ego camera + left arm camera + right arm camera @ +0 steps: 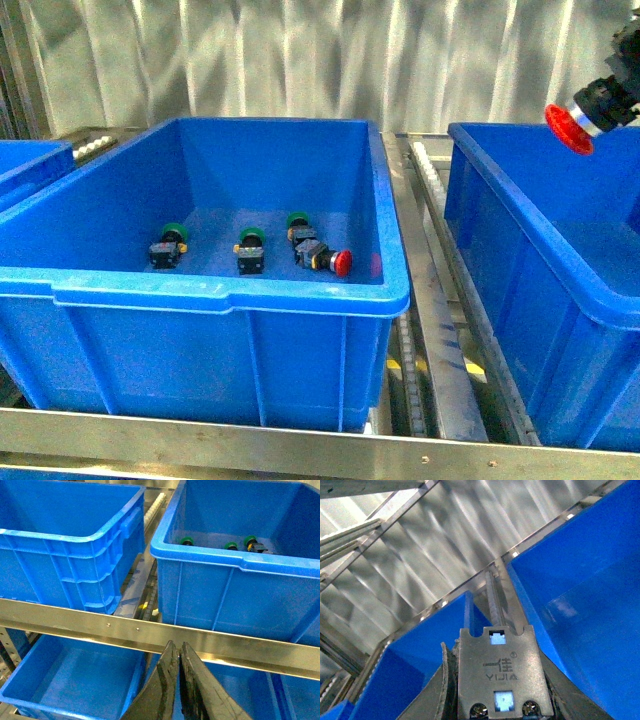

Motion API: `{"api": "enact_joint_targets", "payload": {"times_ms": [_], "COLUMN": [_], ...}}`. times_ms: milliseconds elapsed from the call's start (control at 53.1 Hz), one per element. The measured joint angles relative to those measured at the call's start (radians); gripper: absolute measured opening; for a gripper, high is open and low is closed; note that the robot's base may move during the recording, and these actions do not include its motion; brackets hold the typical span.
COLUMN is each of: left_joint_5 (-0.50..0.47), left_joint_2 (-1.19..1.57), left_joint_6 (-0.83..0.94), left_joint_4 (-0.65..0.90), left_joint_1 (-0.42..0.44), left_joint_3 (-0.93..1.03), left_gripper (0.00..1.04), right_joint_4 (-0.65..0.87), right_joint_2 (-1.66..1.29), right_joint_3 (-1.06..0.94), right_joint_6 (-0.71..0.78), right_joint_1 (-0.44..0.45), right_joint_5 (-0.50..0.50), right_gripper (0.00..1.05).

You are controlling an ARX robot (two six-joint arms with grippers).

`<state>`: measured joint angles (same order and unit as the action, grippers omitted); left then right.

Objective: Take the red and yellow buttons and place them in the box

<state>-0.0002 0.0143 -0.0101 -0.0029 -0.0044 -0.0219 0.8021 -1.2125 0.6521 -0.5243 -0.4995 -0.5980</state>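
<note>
In the front view a large blue plastic crate (200, 290) sits on a metal roller rack (440, 330), and on its floor lie three small push-button switches with green caps (172, 232) (250, 238) (297, 220) and dark blocky bodies, set in a loose row. Just beside the rightmost green one lies a dark-bodied switch with a round red cap (341, 263), tipped on its side with the cap pointing toward the crate's right wall. No yellow-capped switch can be made out. To the right, a second blue plastic crate (540, 280) stands on the same rack, and above its near-left corner the right gripper (600, 105) holds a second red-capped switch (568, 128), its jaws pinching the dark body while the red cap faces down and to the left. The right wrist view shows that switch's grey metal end plate (502, 677) between the jaws. The left gripper (178, 680) hangs low in front of the rack's metal rail (150, 630), jaws pressed together with nothing between them, and a further blue crate (75, 680) lies on the level below.
</note>
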Motion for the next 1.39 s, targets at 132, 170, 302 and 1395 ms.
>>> {"api": "enact_joint_targets", "payload": {"times_ms": [132, 170, 302, 1395], "left_joint_5": [-0.003, -0.004, -0.003, 0.004], "left_joint_2": [0.000, 0.000, 0.000, 0.000], "left_joint_6": [0.000, 0.000, 0.000, 0.003], "left_joint_4": [0.000, 0.000, 0.000, 0.003], "left_joint_1": [0.000, 0.000, 0.000, 0.002], "left_joint_3": [0.000, 0.000, 0.000, 0.000], "left_gripper": [0.47, 0.57, 0.82, 0.97], "right_joint_4": [0.011, 0.026, 0.087, -0.341], "right_joint_2": [-0.031, -0.047, -0.082, 0.301], "right_joint_3": [0.037, 0.046, 0.060, 0.008], "right_joint_6": [0.010, 0.023, 0.073, 0.087], "right_joint_1": [-0.105, -0.139, -0.238, 0.202], "right_joint_5": [-0.113, -0.149, -0.238, 0.088], "right_gripper": [0.26, 0.26, 0.26, 0.26]}}
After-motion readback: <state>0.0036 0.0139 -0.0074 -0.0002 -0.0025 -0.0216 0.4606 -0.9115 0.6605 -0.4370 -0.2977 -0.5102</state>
